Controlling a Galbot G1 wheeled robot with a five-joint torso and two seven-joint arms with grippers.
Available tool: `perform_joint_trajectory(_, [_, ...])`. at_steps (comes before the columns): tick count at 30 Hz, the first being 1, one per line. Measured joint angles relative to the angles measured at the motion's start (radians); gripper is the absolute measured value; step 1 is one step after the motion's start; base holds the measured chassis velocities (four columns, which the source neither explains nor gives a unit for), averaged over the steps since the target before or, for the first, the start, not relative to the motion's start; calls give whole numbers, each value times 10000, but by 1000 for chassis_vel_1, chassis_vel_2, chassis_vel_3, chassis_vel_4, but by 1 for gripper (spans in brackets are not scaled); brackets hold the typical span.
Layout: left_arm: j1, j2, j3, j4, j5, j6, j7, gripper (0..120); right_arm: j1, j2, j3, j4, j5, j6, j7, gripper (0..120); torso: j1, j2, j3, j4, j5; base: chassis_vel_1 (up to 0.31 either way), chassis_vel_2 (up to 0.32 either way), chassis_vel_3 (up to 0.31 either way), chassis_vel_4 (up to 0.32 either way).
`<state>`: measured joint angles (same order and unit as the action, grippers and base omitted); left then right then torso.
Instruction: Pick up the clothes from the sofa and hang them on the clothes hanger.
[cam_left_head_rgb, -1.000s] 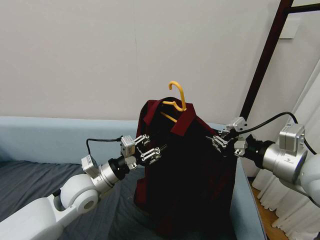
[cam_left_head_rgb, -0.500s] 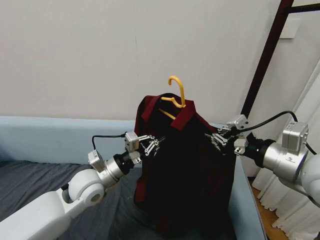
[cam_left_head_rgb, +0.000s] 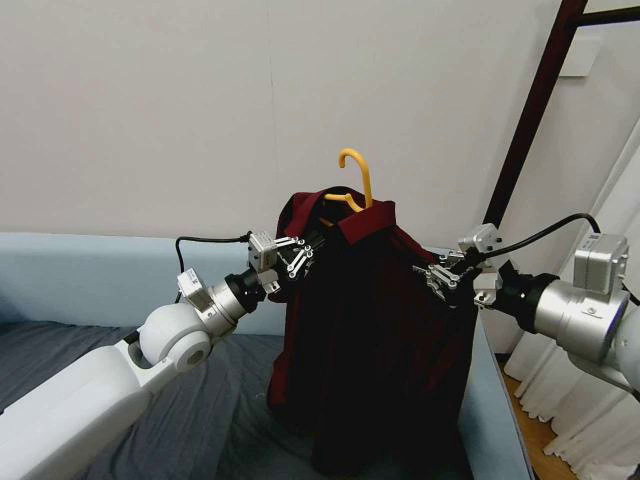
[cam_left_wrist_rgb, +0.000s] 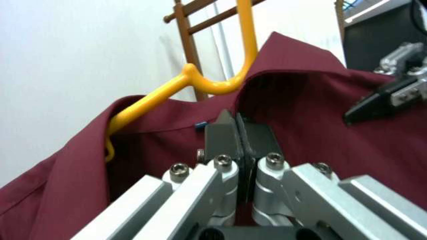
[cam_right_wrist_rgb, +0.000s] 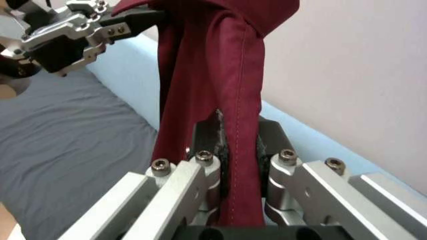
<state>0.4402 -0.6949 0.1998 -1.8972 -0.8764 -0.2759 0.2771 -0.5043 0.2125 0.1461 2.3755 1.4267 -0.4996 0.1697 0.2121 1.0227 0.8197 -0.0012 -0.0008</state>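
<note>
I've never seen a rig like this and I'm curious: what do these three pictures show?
A two-armed robot. The wide picture comes from a camera on its head, the close-ups from cameras on its wrists. Between the arms is a dark red shirt on a yellow hanger, above a blue sofa with a grey seat. The right end effector pinches a fold of the shirt; the left end effector is closed at the collar side. The dark post at the right looks like a rack.
</note>
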Motion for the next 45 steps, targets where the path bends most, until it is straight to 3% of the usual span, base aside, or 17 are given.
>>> perform_joint_trajectory(6, [-113, -92, 43, 425, -191, -372, 904, 0, 458, -117, -91, -154, 276, -4, -181, 7, 0, 0, 0, 1, 1, 0, 0, 0, 0])
perform_joint_trajectory(12, [-274, -370, 434, 609, -265, -453, 1045, 0, 1091, -534, -71, -152, 1009, -139, -134, 7, 0, 0, 0, -2, 0, 0, 0, 0, 0])
perform_joint_trajectory(27, [-825, -638, 554, 653, -610, -551, 281, 0, 3216, -848, -99, -43, 2763, -1106, 762, 7, 0, 0, 0, 1, 0, 0, 0, 0, 0])
perform_joint_trajectory(45, [-1035, -703, 689, 432, -552, -546, -115, 0, 3198, -915, -36, 227, 2951, -1085, 902, 7, 0, 1, -1, -1, 1, 0, 0, 0, 0])
